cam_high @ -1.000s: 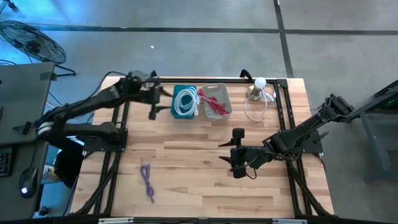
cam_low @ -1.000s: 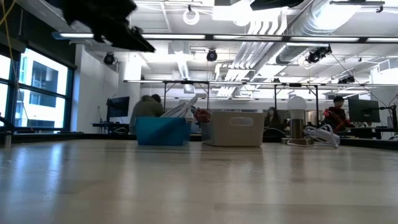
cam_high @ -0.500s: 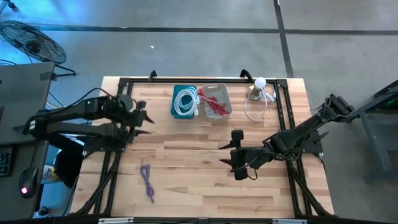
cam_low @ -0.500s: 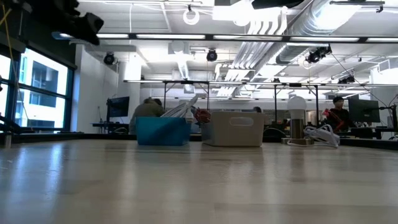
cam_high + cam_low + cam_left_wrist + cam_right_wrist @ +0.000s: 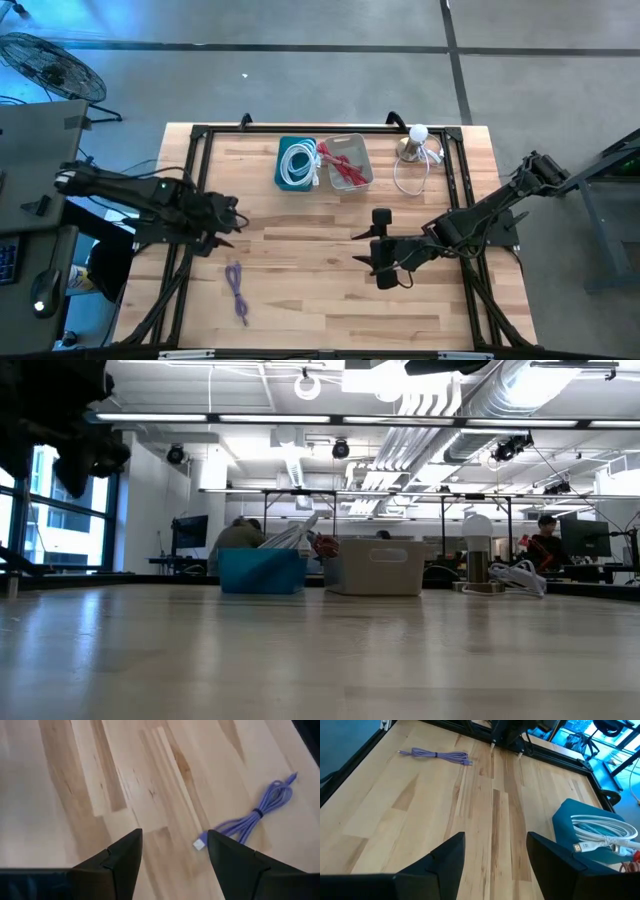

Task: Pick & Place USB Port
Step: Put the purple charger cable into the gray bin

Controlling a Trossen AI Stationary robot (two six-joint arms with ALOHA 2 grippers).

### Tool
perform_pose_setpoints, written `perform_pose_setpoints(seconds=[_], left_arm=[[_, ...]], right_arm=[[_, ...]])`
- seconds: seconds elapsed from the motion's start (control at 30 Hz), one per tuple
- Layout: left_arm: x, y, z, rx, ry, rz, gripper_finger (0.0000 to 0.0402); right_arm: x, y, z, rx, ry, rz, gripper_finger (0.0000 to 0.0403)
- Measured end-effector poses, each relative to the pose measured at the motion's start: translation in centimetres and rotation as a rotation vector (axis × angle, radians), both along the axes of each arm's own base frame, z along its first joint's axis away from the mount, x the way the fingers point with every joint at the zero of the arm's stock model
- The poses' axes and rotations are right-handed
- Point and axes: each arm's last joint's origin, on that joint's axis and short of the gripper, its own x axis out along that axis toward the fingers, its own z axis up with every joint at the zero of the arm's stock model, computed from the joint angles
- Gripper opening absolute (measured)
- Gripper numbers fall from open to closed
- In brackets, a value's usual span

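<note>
The purple USB cable lies bundled flat on the wooden table, toward its near left part; in the left wrist view the purple cable shows its pale plug end on the wood. My left gripper is open and hovers above the table just beyond the cable, touching nothing; its fingers are only partly spread. My right gripper is open and waits mid-table, right of centre. From the right wrist view the cable lies far off.
A blue bin holding a white coiled cable and a white bin with red cable stand at the far edge. A small lamp with white cord sits to their right. A black frame borders the table.
My left gripper has swung from beside the blue bin at the far edge toward the table's left and near side, coming lower, and now hangs just beyond the purple cable. My right arm has kept still.
</note>
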Motion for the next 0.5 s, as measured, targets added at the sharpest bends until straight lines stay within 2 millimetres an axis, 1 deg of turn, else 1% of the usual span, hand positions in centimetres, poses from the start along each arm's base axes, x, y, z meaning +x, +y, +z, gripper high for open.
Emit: perform_pose_setpoints(seconds=[0.1,0.23,0.5], left_arm=[[0.1,-0.5,-0.6,-0.066,0.014,0.075,0.0218],[0.3,-1.4,-0.8,-0.194,0.033,0.164,0.0218],[-0.4,-3.1,-1.0,-0.277,0.113,0.202,0.0218]], right_arm=[[0.1,-0.2,0.0,0.002,0.001,-0.006,0.0204],[0.3,-0.5,0.0,0.013,0.007,-0.002,0.0204],[0.4,-0.8,-0.1,0.021,0.018,0.014,0.0204]])
